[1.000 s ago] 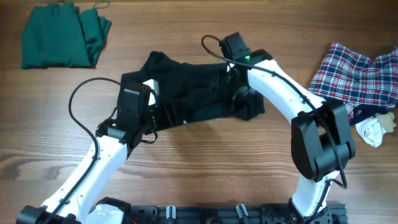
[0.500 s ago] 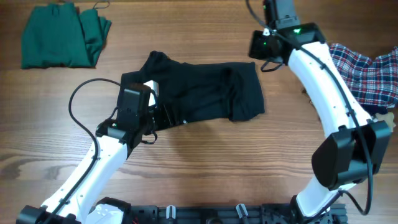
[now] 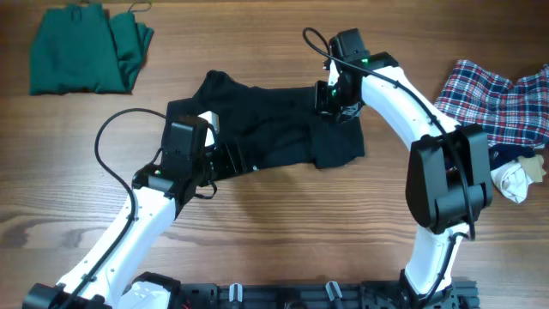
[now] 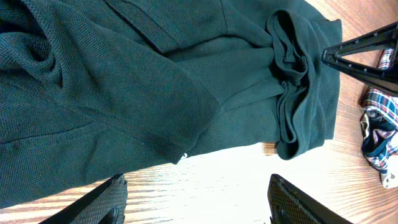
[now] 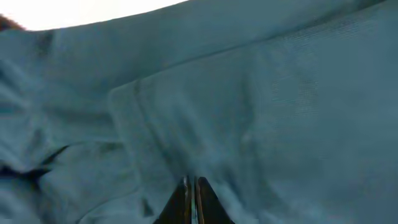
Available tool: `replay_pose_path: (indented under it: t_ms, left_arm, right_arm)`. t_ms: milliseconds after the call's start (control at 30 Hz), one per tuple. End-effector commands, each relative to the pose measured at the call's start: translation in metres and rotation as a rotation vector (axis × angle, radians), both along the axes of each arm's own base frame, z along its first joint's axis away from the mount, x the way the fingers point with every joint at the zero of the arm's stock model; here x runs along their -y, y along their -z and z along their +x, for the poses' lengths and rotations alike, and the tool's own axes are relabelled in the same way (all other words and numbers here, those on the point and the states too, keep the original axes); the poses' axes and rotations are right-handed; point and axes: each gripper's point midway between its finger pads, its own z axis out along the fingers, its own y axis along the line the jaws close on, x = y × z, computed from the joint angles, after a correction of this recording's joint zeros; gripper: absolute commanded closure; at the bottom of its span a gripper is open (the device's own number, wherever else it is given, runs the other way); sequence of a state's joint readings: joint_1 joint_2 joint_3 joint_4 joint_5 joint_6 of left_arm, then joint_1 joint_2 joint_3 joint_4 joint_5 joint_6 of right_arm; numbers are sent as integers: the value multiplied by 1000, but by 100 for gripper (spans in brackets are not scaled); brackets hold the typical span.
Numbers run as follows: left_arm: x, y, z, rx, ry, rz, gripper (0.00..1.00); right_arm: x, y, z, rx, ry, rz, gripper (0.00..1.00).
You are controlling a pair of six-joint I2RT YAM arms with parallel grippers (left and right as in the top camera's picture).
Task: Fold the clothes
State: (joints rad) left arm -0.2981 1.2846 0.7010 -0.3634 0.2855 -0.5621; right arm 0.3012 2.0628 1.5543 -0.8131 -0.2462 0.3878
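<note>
**Right claw just above the black shirt, fold not yet made**

The black shirt (image 3: 266, 129) lies rumpled and spread in the middle of the table (image 3: 283, 223), with its right end bunched into thick ridges. The green garment (image 3: 81, 51) sits well off to the shirt's upper left, already in a neat pile. The plaid shirt (image 3: 497, 103) is in a loose heap off to the shirt's right.

The right claw (image 5: 191, 198) is at the shirt's upper right corner, tips together and held a little above the cloth. Its own camera is too blurred to tell whether a layer is caught between them. The left claw (image 4: 196, 202) stands apart and empty at the shirt's lower left edge, well above the table at the hem.

The step in hand looks like taking hold of the right end of the shirt, ready to carry it over. The next move would call for a small lift to check the cloth comes up with the claw. A sweep toward the shirt's left side would follow, with the left claw pinning the near hem so the whole shirt does not slide.
</note>
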Motion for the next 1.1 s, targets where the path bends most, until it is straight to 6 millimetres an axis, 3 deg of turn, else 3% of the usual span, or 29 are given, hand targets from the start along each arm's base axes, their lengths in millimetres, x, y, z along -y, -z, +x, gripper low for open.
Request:
replay_pose_path:
  t_ms: [0, 333, 567, 633, 967, 1067]
  left_arm:
    - [-2, -6, 4, 14, -4, 5, 28]
    - [-3, -5, 3, 11, -5, 6, 27]
    - [-3, -5, 3, 10, -4, 6, 27]
    - [-3, -5, 3, 10, -4, 6, 27]
    - [-3, -5, 2, 6, -4, 7, 27]
    - [-3, -5, 2, 7, -5, 8, 26]
  right_arm:
    - [-20, 4, -10, -38, -53, 82, 96]
    - [-25, 36, -18, -112, -58, 68, 94]
    - [-33, 49, 8, -26, -42, 89, 91]
    - [-25, 50, 20, 14, 3, 47, 91]
    - [20, 48, 53, 132, 98, -115, 91]
    - [24, 20, 68, 167, 116, -87, 89]
